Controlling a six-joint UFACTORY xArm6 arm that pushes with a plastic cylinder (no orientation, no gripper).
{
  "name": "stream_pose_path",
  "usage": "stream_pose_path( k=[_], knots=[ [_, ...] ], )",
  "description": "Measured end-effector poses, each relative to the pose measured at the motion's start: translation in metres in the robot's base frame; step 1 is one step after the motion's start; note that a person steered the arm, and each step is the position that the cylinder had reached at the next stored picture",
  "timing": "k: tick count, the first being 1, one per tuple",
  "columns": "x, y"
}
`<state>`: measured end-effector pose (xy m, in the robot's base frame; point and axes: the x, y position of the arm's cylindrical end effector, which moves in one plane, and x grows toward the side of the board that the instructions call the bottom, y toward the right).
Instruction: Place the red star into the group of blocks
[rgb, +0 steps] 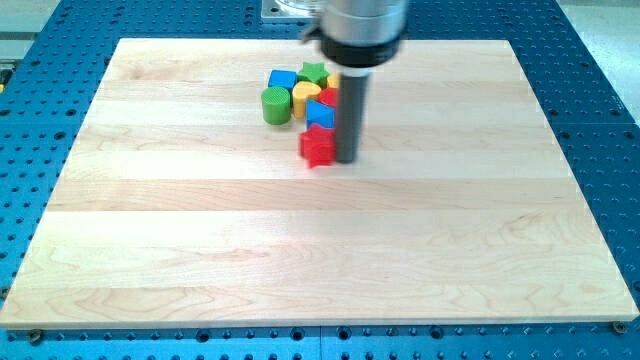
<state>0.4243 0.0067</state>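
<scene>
**Red star at the edge of the cluster, tip beside it**

The small red star-shaped block (318, 146) lies a little above the middle of the frame, just under the cluster in the upper centre. It looks like a light, rigid, painted piece that should slide readily on smooth wood and, I judge, spin if pushed off-centre because of its points. Nothing here can grip it; the place to bear on is its lower edge, centred, so the shove runs toward the frame's top.

My tip (346, 160), the end of the straight dark rod, holds nothing and stands touching or just beside the star's right side.

The group holds a green cylinder (275, 104) at its left, a blue block (282, 79), a green star (314, 72), a yellow block (305, 95), and a second blue block (320, 113) nearest the red star; a red block (330, 96) is partly hidden by the rod. Whether the star already touches that blue block I cannot tell.

The pale wooden board (300, 250) is flat and bare across its lower half, giving ample room to come round beneath the star. It rests on a blue perforated table (600, 120)
</scene>
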Motion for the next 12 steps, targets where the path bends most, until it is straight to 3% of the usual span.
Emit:
stream_pose_path(
  k=[3, 6, 10, 12],
  knots=[
    [0.042, -0.124],
    [-0.008, -0.075],
    [-0.022, -0.056],
    [0.0, -0.088]
  ],
)
